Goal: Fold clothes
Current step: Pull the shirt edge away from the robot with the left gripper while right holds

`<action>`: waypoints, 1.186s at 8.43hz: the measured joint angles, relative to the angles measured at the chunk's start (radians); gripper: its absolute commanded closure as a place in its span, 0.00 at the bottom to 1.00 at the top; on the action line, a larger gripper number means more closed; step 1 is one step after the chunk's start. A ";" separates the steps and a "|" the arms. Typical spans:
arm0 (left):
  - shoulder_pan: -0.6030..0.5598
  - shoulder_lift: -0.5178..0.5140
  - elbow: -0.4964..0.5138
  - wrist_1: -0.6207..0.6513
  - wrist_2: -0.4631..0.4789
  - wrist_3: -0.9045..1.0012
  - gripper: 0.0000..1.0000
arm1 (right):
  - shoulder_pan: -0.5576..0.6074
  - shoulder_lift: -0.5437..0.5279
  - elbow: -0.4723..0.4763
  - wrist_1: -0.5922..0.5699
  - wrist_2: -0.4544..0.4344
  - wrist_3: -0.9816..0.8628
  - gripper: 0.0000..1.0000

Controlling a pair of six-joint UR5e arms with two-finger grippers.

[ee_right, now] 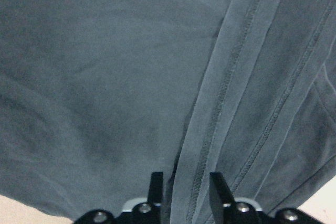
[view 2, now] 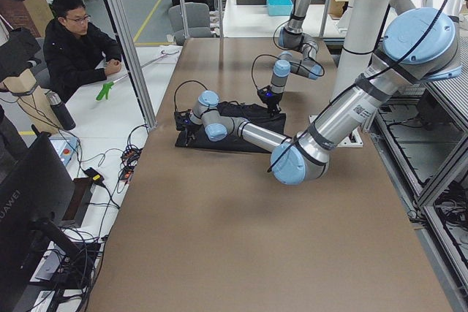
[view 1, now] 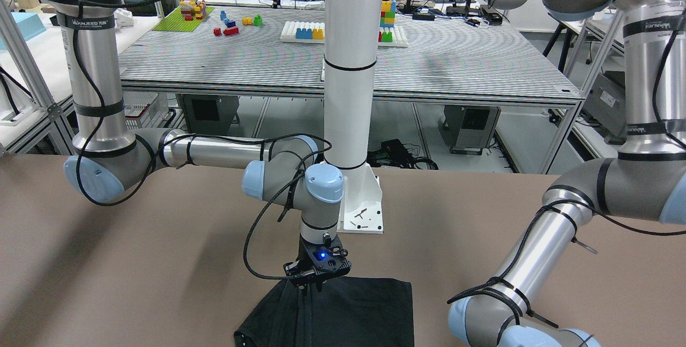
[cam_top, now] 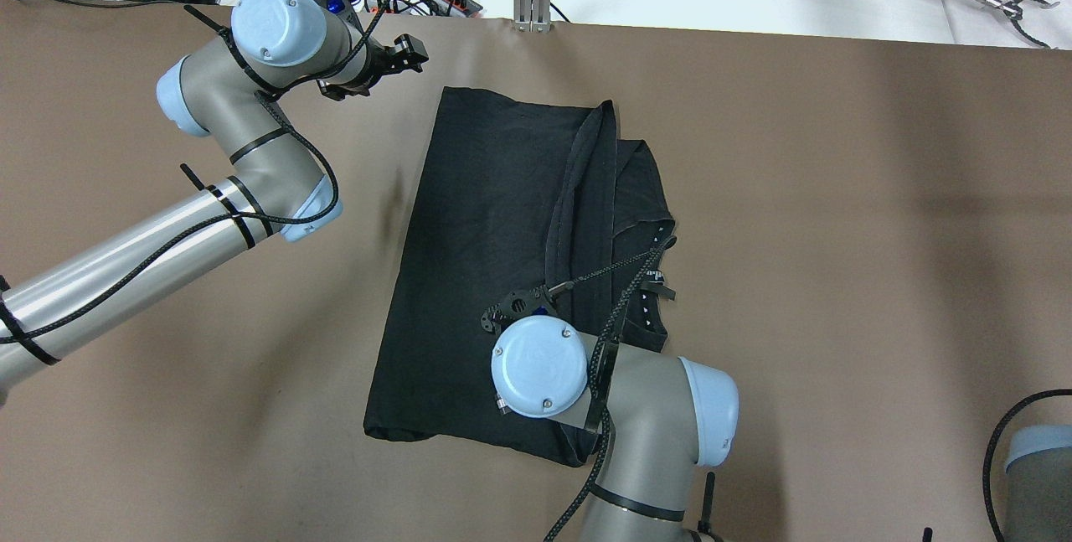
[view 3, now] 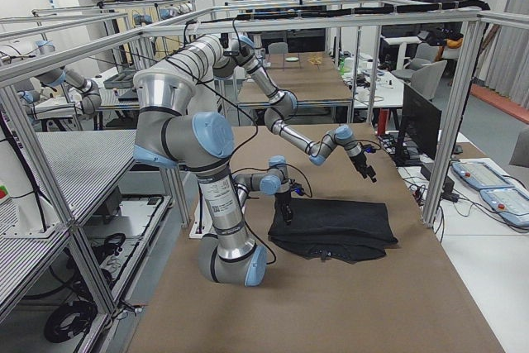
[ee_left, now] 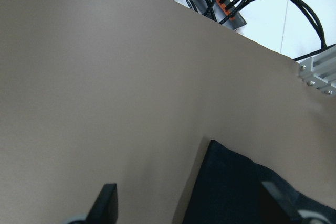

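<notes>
Black garment [cam_top: 477, 232] lying half-folded on desk [cam_top: 837, 232]. Right tool [ee_right: 185, 179] hovering over hemmed edge [ee_right: 220, 103], jaws part open; left tool [cam_top: 409, 54] hovering wide open, empty, beside far corner. Risk: single-point grip letting hem slip, fold bunching crooked.

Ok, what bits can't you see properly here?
- Right hand: in the overhead view its own wrist covers the fingers.
- Black cloth: the front-facing view's bottom edge cuts off its lower part.
- Left hand: out of the front-facing view, below its bottom edge.
- White marks on the cloth: too small to read in the overhead view.
</notes>
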 measured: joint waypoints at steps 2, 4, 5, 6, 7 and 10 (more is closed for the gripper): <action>0.000 0.013 -0.014 0.000 0.003 -0.008 0.06 | -0.033 0.004 -0.014 -0.028 -0.051 -0.013 0.58; 0.000 0.016 -0.018 0.000 0.004 -0.014 0.06 | -0.058 0.003 -0.028 -0.037 -0.088 -0.015 0.61; 0.000 0.016 -0.018 0.000 0.004 -0.015 0.06 | -0.066 0.003 -0.033 -0.039 -0.100 -0.015 0.63; 0.001 0.016 -0.018 0.000 0.004 -0.015 0.06 | -0.074 0.001 -0.035 -0.040 -0.107 -0.015 0.74; 0.001 0.016 -0.018 0.000 0.004 -0.015 0.06 | -0.079 -0.001 -0.036 -0.041 -0.110 -0.016 0.91; 0.001 0.021 -0.018 0.000 0.005 -0.016 0.06 | -0.082 -0.002 -0.034 -0.047 -0.109 -0.027 1.00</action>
